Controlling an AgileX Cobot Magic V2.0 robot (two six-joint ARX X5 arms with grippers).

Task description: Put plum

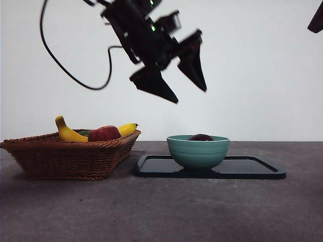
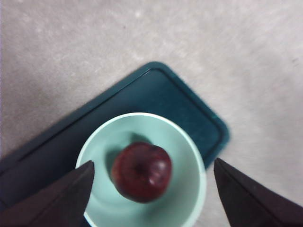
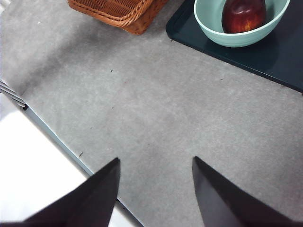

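The dark maroon plum (image 2: 141,171) lies inside a pale green bowl (image 2: 187,156), and only its top shows above the rim in the front view (image 1: 201,137). The bowl (image 1: 198,150) stands on a dark tray (image 1: 252,169). My left gripper (image 1: 179,85) hangs open high above the bowl, empty, its jaws spread wide on either side of the plum in the left wrist view (image 2: 151,189). My right gripper (image 3: 156,163) is open and empty over bare table near the front edge, away from the bowl (image 3: 236,28) and plum (image 3: 244,14).
A wicker basket (image 1: 70,154) stands left of the tray, holding a banana (image 1: 68,132), a red apple (image 1: 104,133) and a green fruit (image 1: 127,129). The basket's corner (image 3: 118,12) shows in the right wrist view. The table's edge (image 3: 57,137) runs near the right gripper.
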